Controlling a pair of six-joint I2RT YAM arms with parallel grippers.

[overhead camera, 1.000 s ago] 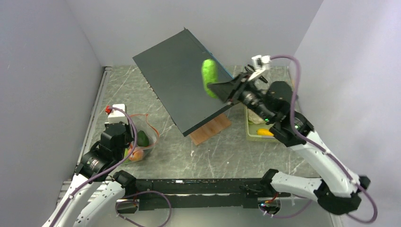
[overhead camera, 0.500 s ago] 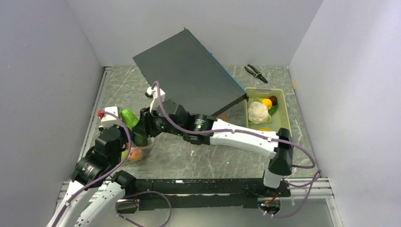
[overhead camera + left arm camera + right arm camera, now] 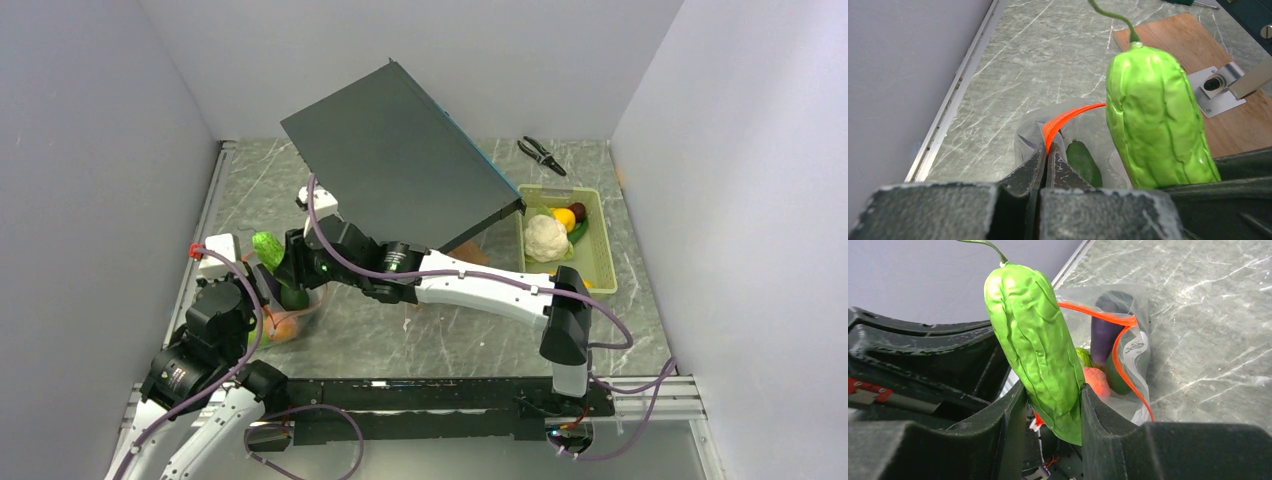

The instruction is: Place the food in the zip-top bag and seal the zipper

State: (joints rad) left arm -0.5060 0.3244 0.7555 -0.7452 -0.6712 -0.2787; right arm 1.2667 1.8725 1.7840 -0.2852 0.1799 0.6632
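A bumpy green toy gourd (image 3: 1035, 340) is hanging stem-up just above the open mouth of the zip-top bag (image 3: 1140, 347), which is lying on the left side of the grey marbled desk (image 3: 400, 340). Inside the clear pouch a dark purple eggplant (image 3: 1105, 330), an orange piece (image 3: 1096, 382) and a darker green piece (image 3: 1083, 162) are already sitting. The orange-red zipper (image 3: 1098, 314) is curving open around the mouth.

The step in hand appears to be loading the food, with sealing yet to come. The right gripper (image 3: 1053, 405) is clamping the gourd's lower half between its two dark fingers, partly closed around its body. The right arm is reaching far across the desk from its base on the right, bent sharply at the elbow, with its forearm stretched toward the bag. The left gripper (image 3: 1046, 155) is pinching the near lip of the bag at the zipper, jaws pressed together on the plastic, and is holding the mouth up and open. The left arm is sitting folded close to its base, wrist angled down.

Next, the gourd probably needs lowering or tipping into the opening before release; it is long compared with the mouth, so it could catch on the zipper.

Well apart on the right, the pale green tray (image 3: 605, 250) is holding a white cauliflower (image 3: 546, 237) and a few small pieces.
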